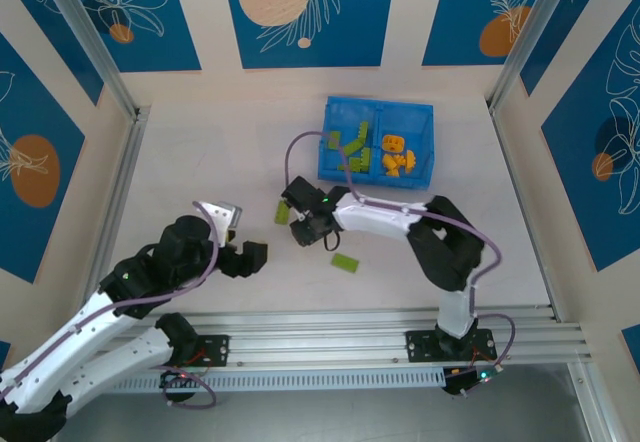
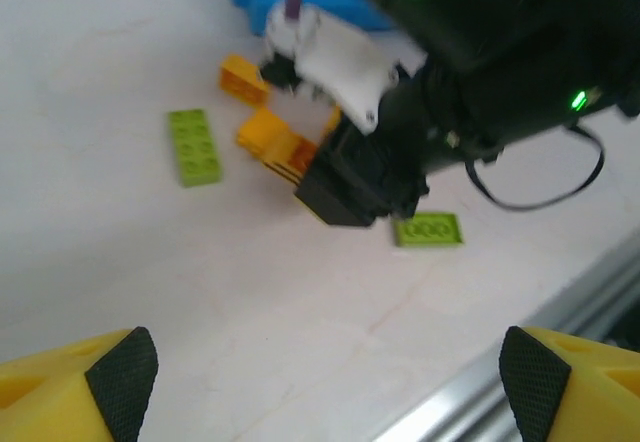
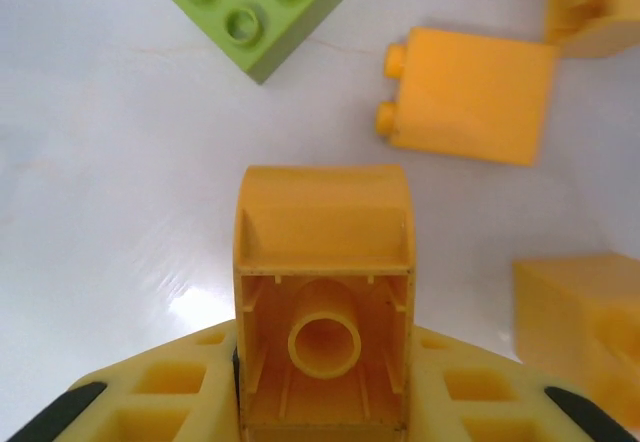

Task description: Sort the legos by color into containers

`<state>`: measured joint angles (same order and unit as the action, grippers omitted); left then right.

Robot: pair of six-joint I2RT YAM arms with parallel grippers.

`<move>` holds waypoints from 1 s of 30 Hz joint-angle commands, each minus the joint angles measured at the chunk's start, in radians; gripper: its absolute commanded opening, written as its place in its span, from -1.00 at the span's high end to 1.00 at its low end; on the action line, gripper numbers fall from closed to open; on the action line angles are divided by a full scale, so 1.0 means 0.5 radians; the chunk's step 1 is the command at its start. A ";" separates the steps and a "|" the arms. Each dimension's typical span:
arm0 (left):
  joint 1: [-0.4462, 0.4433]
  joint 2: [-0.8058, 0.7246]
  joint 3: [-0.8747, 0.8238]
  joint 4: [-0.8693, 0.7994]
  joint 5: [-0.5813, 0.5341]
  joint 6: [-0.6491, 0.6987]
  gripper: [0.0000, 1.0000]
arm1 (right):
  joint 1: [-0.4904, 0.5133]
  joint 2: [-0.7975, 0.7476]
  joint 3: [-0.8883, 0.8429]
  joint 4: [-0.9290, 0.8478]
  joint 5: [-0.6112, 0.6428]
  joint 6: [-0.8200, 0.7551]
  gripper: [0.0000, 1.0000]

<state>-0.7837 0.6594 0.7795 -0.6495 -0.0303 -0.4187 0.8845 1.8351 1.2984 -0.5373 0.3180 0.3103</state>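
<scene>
Right gripper (image 3: 322,394) clenched on one orange-yellow brick (image 3: 322,262), just in front of the blue bin (image 1: 380,105).
The left gripper (image 2: 325,382) hovered released and empty, further in front of the bin. The held brick looked smooth and hollow, pinched by its two sides. It was best lifted clear over the bin's front wall and dropped in the right compartment (image 1: 427,142), among the orange-yellow bricks (image 1: 396,158), not with the lime green bricks (image 1: 352,148) on the left.

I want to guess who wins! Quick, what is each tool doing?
Left tool: open, holding nothing.
Right tool: shut on an orange-yellow brick.
</scene>
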 commanded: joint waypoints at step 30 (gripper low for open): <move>-0.014 0.173 -0.074 0.289 0.330 0.046 -1.00 | -1.545 0.692 1.321 -0.214 0.147 0.252 0.00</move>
<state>-0.7841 0.7391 0.7521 -0.4946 0.1875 -0.3737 0.1097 2.1910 1.8946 -0.5713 0.3859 0.4191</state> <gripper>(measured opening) 0.999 0.487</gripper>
